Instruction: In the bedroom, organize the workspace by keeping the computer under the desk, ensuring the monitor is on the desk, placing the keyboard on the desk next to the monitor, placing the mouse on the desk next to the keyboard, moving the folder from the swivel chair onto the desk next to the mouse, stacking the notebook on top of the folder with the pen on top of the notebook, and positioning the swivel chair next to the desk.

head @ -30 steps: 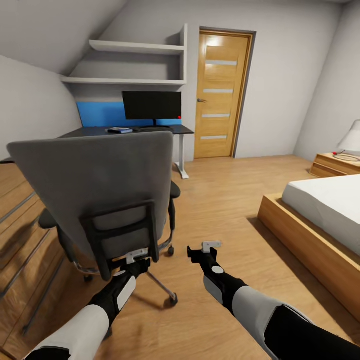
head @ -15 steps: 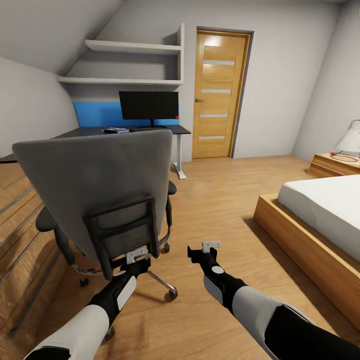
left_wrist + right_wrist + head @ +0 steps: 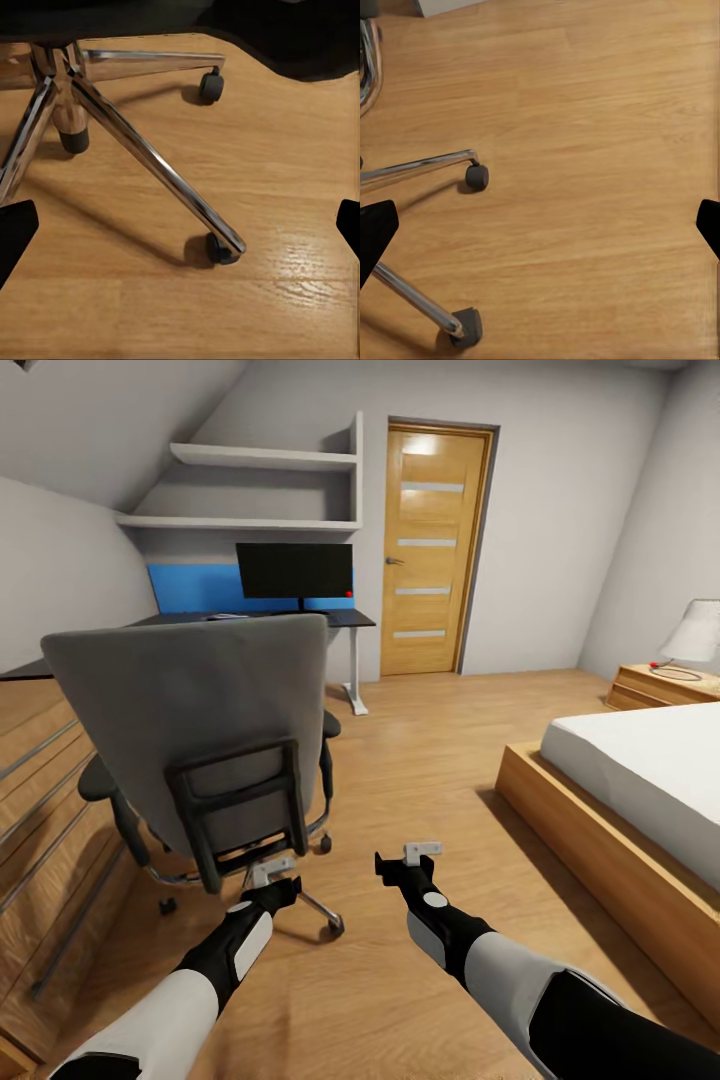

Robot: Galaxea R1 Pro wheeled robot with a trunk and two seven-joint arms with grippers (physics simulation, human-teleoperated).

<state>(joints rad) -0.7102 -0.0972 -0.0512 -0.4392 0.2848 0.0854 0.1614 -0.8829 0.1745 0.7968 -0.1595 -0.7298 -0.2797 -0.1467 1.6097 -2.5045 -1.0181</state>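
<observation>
Behind the swivel chair (image 3: 210, 745), which stands short of the desk (image 3: 300, 618) bearing the monitor (image 3: 294, 570), left gripper (image 3: 272, 872) and right gripper (image 3: 410, 855) hover spread wide and empty, seemingly poised to push it deskward.

Bright even light, soft shadows, floor (image 3: 300, 255) glare.

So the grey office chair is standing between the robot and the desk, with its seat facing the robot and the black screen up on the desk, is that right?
Not quite. The head view shows the swivel chair with its tall back turned to the robot, so the seat faces away, toward the desk. The rest holds: the chair stands between the robot and the desk, and the monitor is up on the desk.
</observation>
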